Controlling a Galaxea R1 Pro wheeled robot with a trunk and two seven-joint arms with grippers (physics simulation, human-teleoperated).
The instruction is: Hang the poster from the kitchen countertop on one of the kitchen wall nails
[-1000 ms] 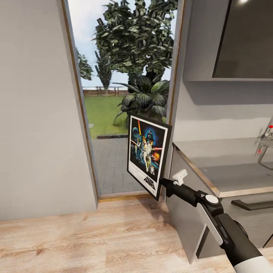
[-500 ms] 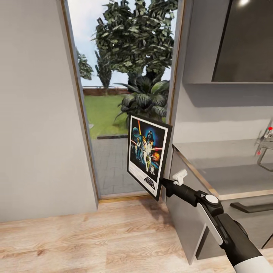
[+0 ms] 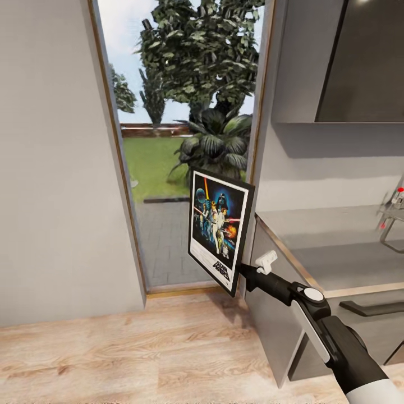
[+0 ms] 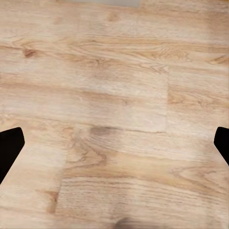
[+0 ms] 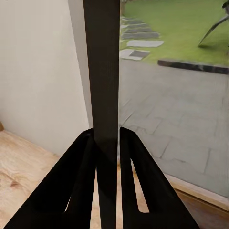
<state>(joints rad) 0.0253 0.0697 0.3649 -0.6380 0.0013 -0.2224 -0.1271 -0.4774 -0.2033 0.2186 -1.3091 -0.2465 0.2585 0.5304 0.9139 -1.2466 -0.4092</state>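
The right pincer (image 3: 242, 273) is clenched on the lower corner of the poster (image 3: 220, 230), holding it upright in the air in front of the glass door (image 3: 185, 146), with the desk (image 3: 331, 241) at its 3 o'clock and the wood floor (image 3: 140, 353) below. In the right wrist view the poster's black edge (image 5: 105, 71) runs straight between the two fingers (image 5: 78, 186). The left pincer (image 4: 114, 152) hangs released over the floor (its dark fingertips (image 4: 9, 148) sit wide apart).
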